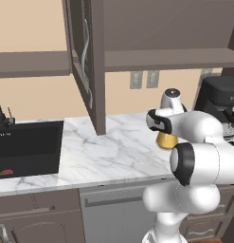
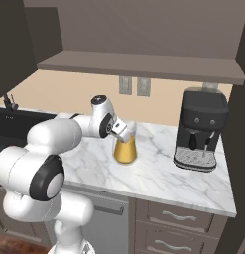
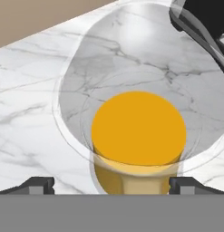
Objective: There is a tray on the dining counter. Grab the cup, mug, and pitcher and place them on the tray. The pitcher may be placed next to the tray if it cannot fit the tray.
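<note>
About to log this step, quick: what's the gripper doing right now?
Gripper: open, fingertips standing either side of the pitcher, holding nothing yet.

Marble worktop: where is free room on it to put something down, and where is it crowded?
Free: the wide marble worktop stretch between the black sink and the pitcher, and the front strip before the coffee machine. Crowded: around the pitcher, where the open gripper hovers.

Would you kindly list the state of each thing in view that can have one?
Amber-yellow conical pitcher: upright on the marble worktop, not gripped.
Gripper: jaws open, either side of the pitcher's top.
Black coffee machine: upright beside the pitcher.
Wall cabinet door: swung open.
</note>
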